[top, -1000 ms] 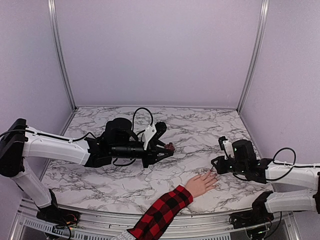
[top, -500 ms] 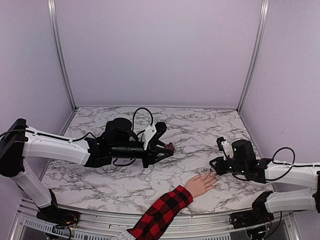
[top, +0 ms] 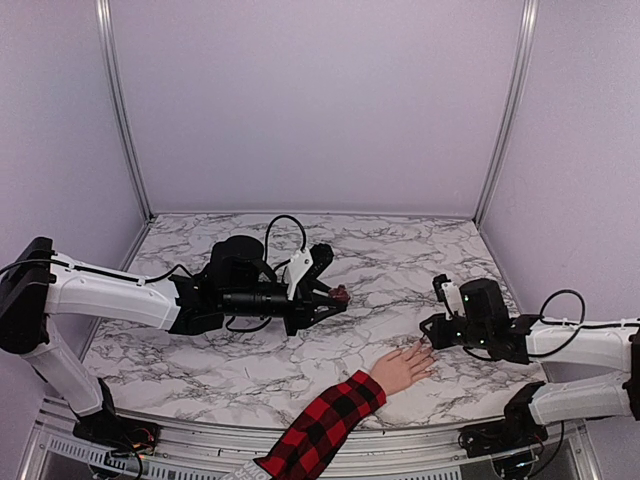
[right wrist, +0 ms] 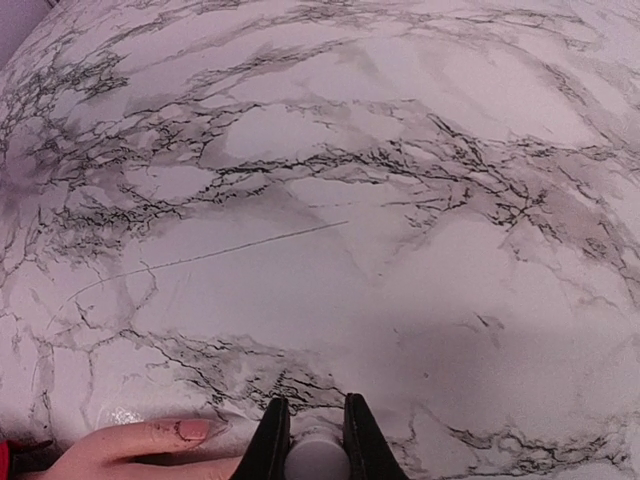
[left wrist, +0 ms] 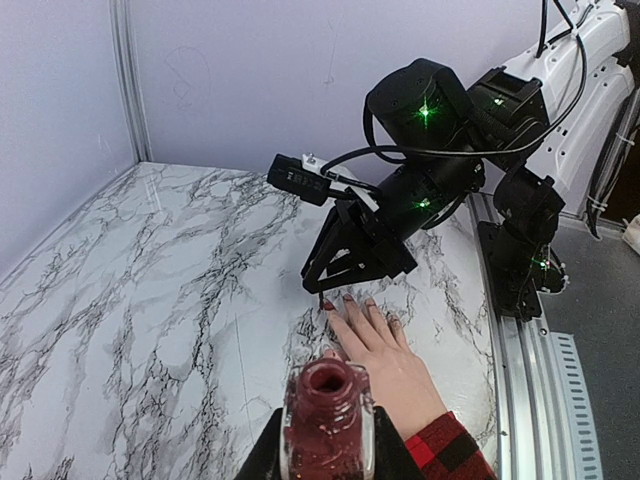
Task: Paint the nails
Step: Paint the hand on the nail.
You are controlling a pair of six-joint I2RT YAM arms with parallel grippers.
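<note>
Both grip: left jaws clamp the open polish bottle [left wrist: 327,425], right jaws a white cap [right wrist: 315,463], mostly cropped.

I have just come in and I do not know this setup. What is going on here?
Two robot arms work on a hand in a plaid sleeve, lying flat on the marble table. The left gripper is shut on an open bottle of dark red polish, held away from the hand. The right gripper is shut on a white cap, low beside the nails. How many are painted is unclear.
</note>
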